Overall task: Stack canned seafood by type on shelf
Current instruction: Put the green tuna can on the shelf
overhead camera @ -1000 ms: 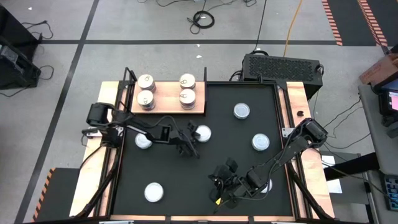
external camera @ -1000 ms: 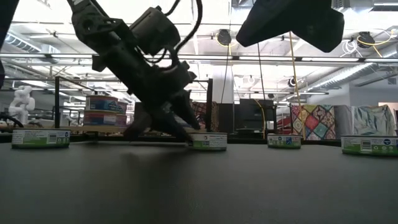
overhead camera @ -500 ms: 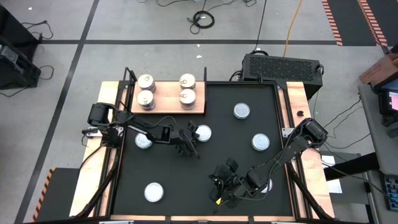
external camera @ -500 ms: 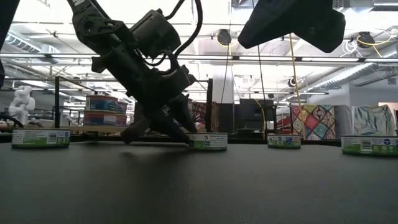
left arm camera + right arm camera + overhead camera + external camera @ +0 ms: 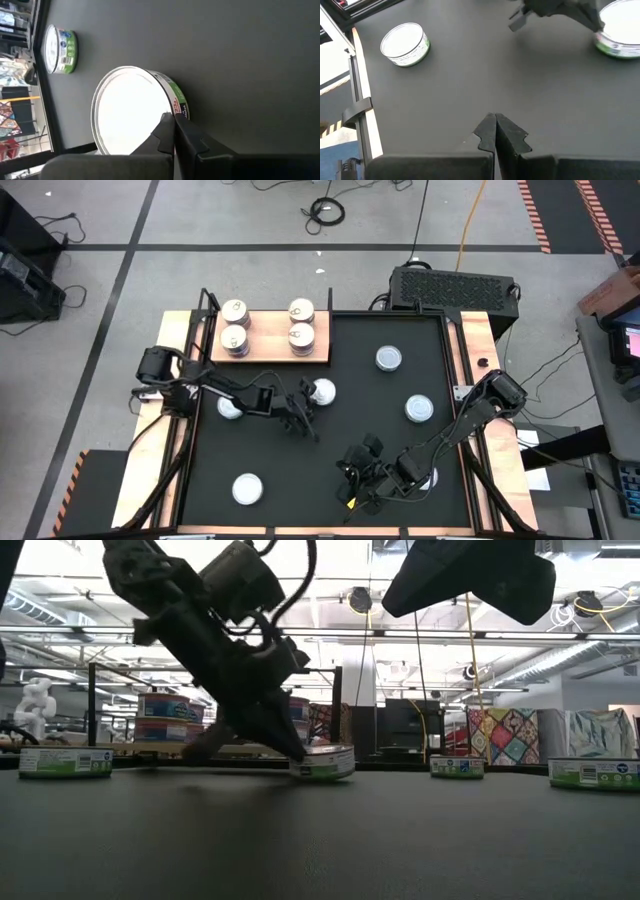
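Observation:
The shelf (image 5: pixel 270 350) is a pale wooden board at the table's far left, with several tins standing on it in stacks. More tins lie singly on the black mat (image 5: pixel 330 450). One white-lidded tin with a green label (image 5: pixel 323 390) (image 5: pixel 130 115) sits mid-mat, slightly tilted in the low view (image 5: pixel 325 762). My left gripper (image 5: pixel 307 402) (image 5: pixel 172 122) is shut at that tin's rim. My right gripper (image 5: pixel 352 480) (image 5: pixel 495 122) is shut over bare mat near the front edge. My left gripper meets the tin's rim, at the lid's edge above the green label (image 5: pixel 172 106), with the tips of its shut fingers (image 5: pixel 165 125); the rim is pinched between them. The fingers slant down at the tin from the table's left. The tin rests on the mat, a little tipped.
Loose tins lie at the mat's left (image 5: pixel 230 406), near left (image 5: pixel 247 488), far right (image 5: pixel 388 358), right (image 5: pixel 418 408) and beside the right arm (image 5: pixel 430 477). Narrow wooden strips (image 5: pixel 480 350) line the mat's sides. A black box (image 5: pixel 455 285) stands behind the table.
My left gripper has shut; its fingers have come together at the mid-mat tin's rim, pinching it between them. The tin has slid a little toward the table's far left and now sits slightly tipped. My right arm has kept still.

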Tool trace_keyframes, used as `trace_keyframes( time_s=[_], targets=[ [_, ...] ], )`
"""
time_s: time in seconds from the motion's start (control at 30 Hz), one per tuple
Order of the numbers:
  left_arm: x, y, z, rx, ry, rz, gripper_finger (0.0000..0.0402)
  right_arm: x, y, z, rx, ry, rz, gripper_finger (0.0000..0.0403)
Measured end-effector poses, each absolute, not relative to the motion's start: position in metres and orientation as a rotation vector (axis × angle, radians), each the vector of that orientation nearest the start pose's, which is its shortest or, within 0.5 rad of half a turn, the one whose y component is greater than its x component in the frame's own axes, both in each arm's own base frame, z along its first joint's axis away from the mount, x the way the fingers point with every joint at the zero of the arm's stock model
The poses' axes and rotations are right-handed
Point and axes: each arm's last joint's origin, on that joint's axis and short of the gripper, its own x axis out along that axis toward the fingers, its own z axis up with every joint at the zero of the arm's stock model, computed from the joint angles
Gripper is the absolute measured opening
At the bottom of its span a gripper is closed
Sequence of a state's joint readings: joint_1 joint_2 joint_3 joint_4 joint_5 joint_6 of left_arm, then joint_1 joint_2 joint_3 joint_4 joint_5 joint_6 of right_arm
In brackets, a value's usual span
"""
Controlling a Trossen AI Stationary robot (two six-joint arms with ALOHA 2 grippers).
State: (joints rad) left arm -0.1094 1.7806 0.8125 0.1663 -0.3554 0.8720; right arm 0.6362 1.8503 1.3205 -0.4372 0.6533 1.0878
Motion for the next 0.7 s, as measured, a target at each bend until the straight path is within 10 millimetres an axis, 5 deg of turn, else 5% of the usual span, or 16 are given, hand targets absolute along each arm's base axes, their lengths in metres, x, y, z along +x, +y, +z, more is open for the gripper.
trace_keyframes(
  time_s=[0.33, 0.7],
  targets=[
    [0.311, -0.045, 0.161, 1.009, 0.818, -0.073, 0.0001, 0.321, 0.214, 0.210, 0.446, 0.651, -0.412, 0.0000],
    [0.276, -0.034, 0.198, 0.819, 0.919, 0.055, 0.0001, 0.322, 0.214, 0.210, 0.443, 0.652, -0.411, 0.0000]
  ],
)
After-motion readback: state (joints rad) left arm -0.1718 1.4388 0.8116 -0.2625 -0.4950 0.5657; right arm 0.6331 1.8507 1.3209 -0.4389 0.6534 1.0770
